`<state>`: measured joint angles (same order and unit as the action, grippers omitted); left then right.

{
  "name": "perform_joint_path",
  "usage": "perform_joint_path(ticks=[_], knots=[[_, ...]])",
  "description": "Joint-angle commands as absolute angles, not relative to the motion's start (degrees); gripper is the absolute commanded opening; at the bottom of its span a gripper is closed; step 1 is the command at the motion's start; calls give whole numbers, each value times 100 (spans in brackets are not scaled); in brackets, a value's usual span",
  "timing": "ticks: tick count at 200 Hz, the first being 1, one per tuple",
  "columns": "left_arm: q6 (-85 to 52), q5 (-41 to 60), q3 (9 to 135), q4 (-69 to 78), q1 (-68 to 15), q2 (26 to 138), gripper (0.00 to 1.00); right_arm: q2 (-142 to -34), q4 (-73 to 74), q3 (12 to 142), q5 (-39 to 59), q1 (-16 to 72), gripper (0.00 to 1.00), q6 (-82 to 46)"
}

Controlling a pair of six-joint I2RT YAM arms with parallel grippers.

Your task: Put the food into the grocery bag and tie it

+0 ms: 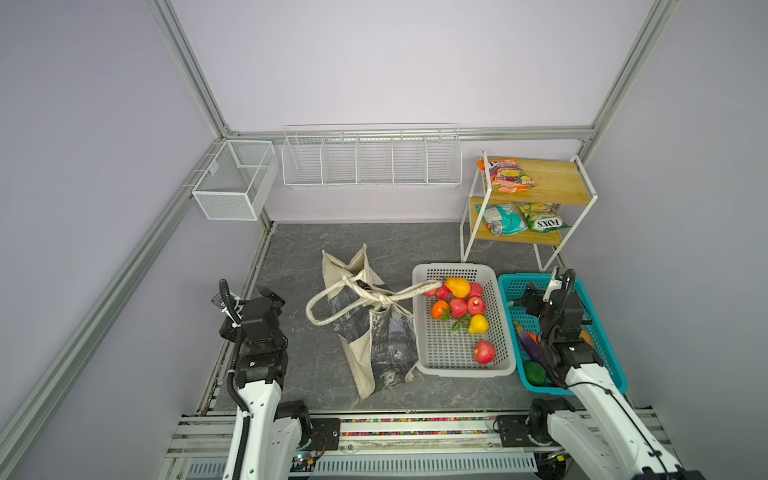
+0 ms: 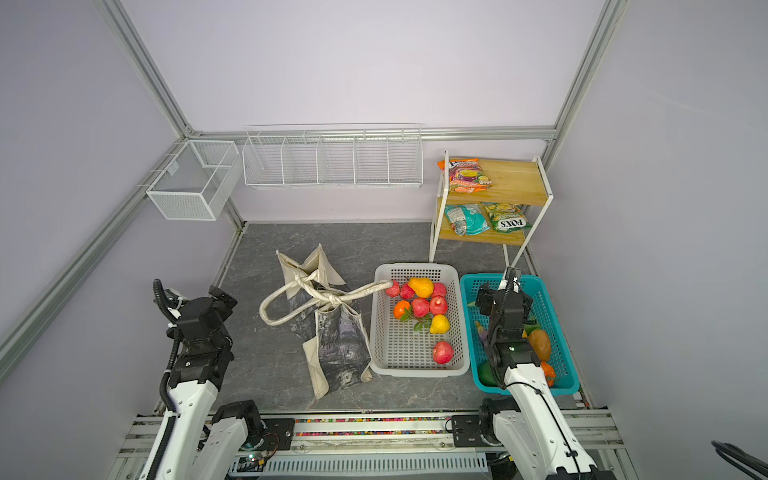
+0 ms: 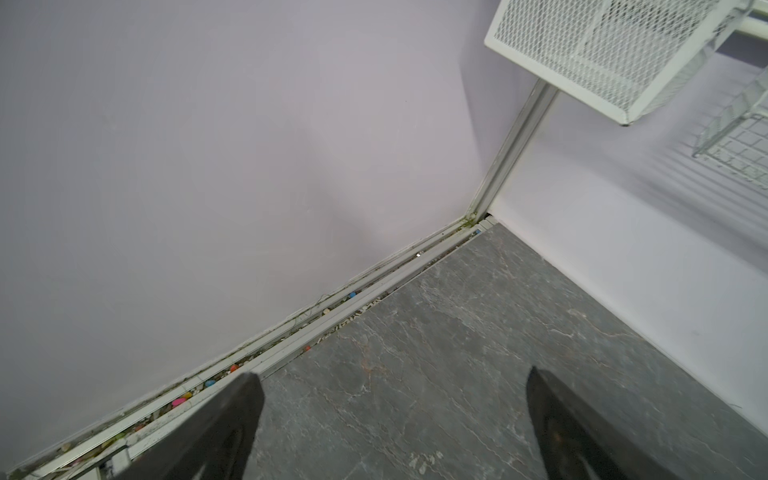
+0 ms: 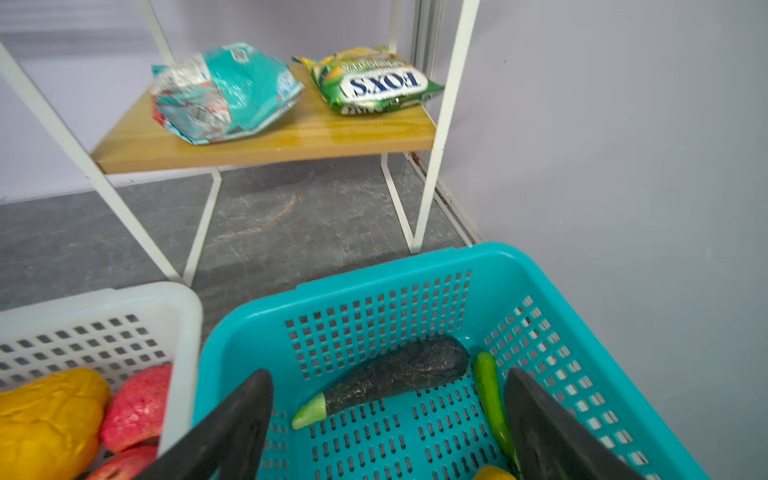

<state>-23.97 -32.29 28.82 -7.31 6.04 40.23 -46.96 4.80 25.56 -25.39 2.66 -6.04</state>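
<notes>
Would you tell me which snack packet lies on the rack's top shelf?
The orange-and-purple packet; the teal packet and the green packet lie side by side on the lower shelf.

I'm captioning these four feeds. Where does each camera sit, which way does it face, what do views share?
Both top views: high overhead, looking down on the grocery bag, white basket, teal basket; left arm and right arm show.
Left wrist: on the left arm, facing the floor and a mesh bin; open left gripper shows.
Right wrist: above the teal basket, facing the shelf; open right gripper shows.
Shared: teal basket, shelf and mesh bin also appear in both top views.
</notes>
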Motion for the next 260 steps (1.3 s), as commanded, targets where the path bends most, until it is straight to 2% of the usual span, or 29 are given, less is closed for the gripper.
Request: perform_joint_path(ticks=[1,35,76,139,167,234,260], knots=[[-2277,-3515,2593,-52,632,4113,100,-4902,1335,2301,-2237,104,89,-599],[-2222,-3269,2202,451,633,4289,100,-5516,2229,2020,-2067,70,89,-486],[-2122,-2924,1523,1572,633,4550,100,-6807,3784,1819,-1753,51,89,-334],[-1866,-2249,1320,2553,633,5320,100,-8424,5287,1876,-1392,48,89,-114],[-1819,-2111,1224,3049,633,5725,100,-8749,5714,1811,-1387,40,89,-79],[-1708,-1401,1480,4230,633,6971,100,-8710,5471,1900,-1232,35,89,-35],[-1562,-1213,1731,4271,637,7352,99,-8727,5384,1966,-1083,36,89,26]])
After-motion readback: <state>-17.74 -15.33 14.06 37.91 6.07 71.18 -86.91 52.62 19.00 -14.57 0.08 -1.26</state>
